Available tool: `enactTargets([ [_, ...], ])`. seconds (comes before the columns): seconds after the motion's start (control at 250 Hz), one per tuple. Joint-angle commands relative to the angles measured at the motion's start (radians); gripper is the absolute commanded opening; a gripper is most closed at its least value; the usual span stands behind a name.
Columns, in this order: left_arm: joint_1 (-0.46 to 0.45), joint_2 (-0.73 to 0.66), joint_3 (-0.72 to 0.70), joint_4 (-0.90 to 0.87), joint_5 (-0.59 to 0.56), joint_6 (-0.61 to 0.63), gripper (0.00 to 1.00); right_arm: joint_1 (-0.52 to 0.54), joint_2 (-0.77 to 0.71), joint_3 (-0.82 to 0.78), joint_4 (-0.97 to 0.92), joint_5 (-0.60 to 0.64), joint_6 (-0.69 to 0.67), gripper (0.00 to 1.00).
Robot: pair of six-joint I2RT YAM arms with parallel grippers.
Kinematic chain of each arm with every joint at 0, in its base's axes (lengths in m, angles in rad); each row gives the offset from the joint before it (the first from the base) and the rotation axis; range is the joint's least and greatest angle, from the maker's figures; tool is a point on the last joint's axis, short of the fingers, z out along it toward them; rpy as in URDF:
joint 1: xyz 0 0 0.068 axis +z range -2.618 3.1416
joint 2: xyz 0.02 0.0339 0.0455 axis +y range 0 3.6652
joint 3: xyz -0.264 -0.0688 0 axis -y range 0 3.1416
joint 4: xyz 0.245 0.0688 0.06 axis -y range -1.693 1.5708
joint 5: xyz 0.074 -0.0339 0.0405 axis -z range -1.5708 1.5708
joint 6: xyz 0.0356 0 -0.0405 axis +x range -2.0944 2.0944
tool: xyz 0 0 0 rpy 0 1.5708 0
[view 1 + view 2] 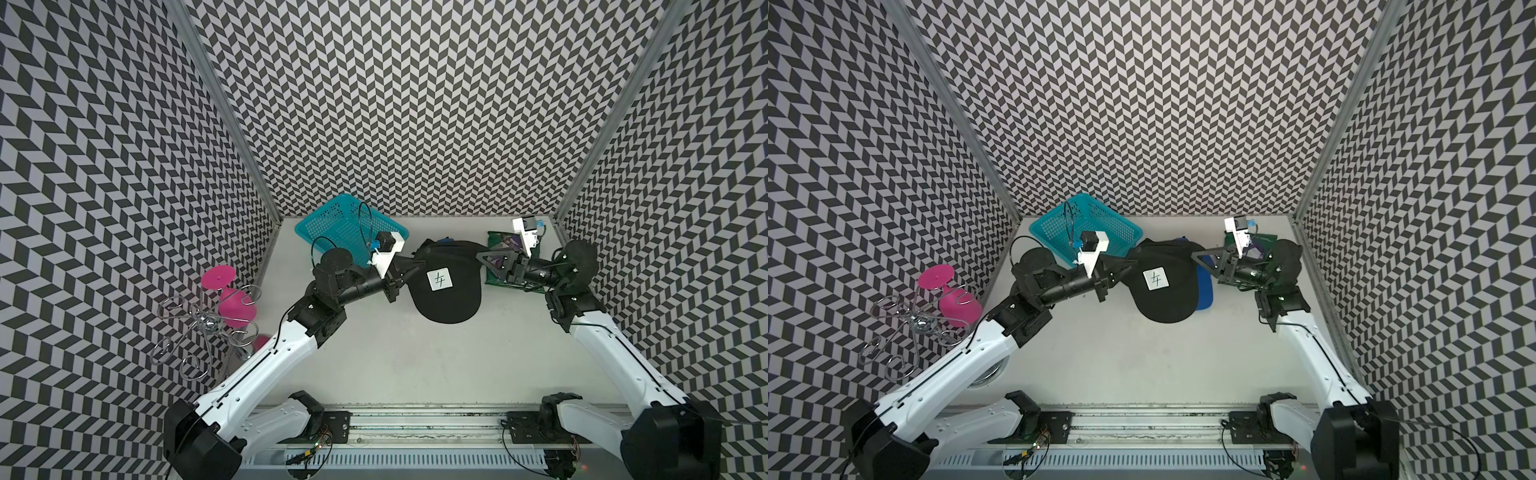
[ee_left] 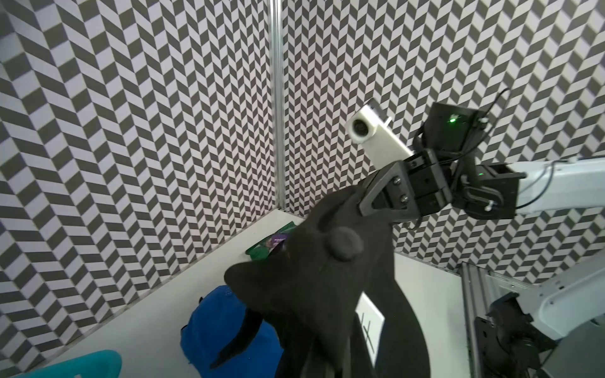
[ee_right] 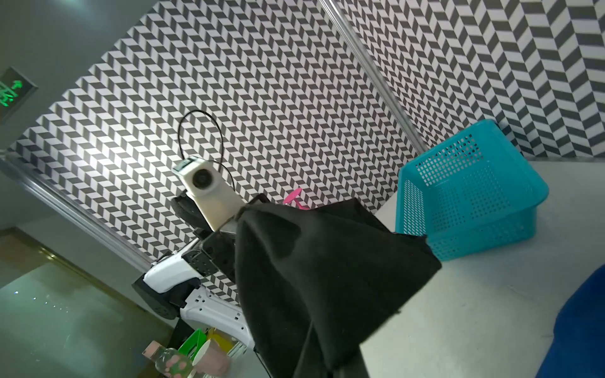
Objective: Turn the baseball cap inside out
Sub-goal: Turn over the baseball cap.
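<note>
- Left gripper (image 1: pixel 417 257) is clamped on the 9 o'clock edge of the baseball cap (image 1: pixel 446 303); right gripper (image 1: pixel 480 254) is clamped on its 3 o'clock edge.
- Cap hangs stretched between them, toward 12 o'clock over the table (image 1: pixel 415 374), brim pointing 6 o'clock, long axis 12-to-6.
- Both forearms reach inward.

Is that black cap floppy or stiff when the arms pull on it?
Probably floppy: the black cap bunches and drapes where the left gripper and right gripper pinch it. Its brim holds a smooth curve, so likely stiffer.
</note>
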Motion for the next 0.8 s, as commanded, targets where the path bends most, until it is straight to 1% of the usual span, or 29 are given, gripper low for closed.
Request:
enactTargets([
  [0.0,0.032,-0.024,0.012,0.102,0.28,-0.083,0.0,-0.026,0.057,-0.02,-0.207,0.113,-0.155,0.0],
  [0.1,0.032,0.013,0.041,0.078,0.429,-0.126,0.0,-0.052,0.072,-0.055,-0.206,0.136,-0.156,0.01],
  [0.148,0.031,0.028,0.039,0.105,0.491,-0.169,0.0,-0.072,0.068,-0.063,-0.209,0.147,-0.155,0.1],
  [0.192,0.031,0.034,0.041,0.108,0.506,-0.182,0.0,-0.098,0.06,-0.062,-0.222,0.153,-0.158,0.22],
  [0.256,0.031,0.031,0.051,0.038,0.459,-0.122,0.0,-0.144,0.036,-0.05,-0.25,0.165,-0.173,0.37],
  [0.268,0.032,0.03,0.054,0.02,0.417,-0.106,0.0,-0.15,0.03,-0.046,-0.257,0.169,-0.178,0.4],
  [0.32,0.032,0.023,0.056,-0.038,0.309,-0.051,0.0,-0.183,-0.002,-0.029,-0.282,0.185,-0.2,0.49],
  [0.381,0.032,0.018,0.058,-0.088,0.207,0.0,0.0,-0.203,-0.05,-0.007,-0.294,0.206,-0.234,0.58],
  [0.453,0.032,0.024,0.066,-0.134,0.164,0.045,0.0,-0.199,-0.112,0.021,-0.285,0.201,-0.3,0.7],
  [0.513,0.032,0.035,0.079,-0.173,0.16,0.075,0.0,-0.188,-0.16,0.025,-0.231,0.166,-0.339,0.77],
  [0.593,0.031,0.05,0.095,-0.22,0.16,0.111,0.0,-0.126,-0.224,0.005,-0.149,0.166,-0.419,0.83],
  [0.669,0.031,0.06,0.108,-0.254,0.164,0.142,0.0,-0.016,-0.262,-0.001,-0.169,0.227,-0.594,0.86],
  [0.725,0.03,0.062,0.117,-0.27,0.169,0.159,0.0,0.092,-0.27,0.007,-0.226,0.303,-0.751,0.87],
  [0.793,0.031,0.068,0.128,-0.282,0.172,0.167,0.0,0.228,-0.256,0.033,-0.295,0.459,-0.902,0.86],
])
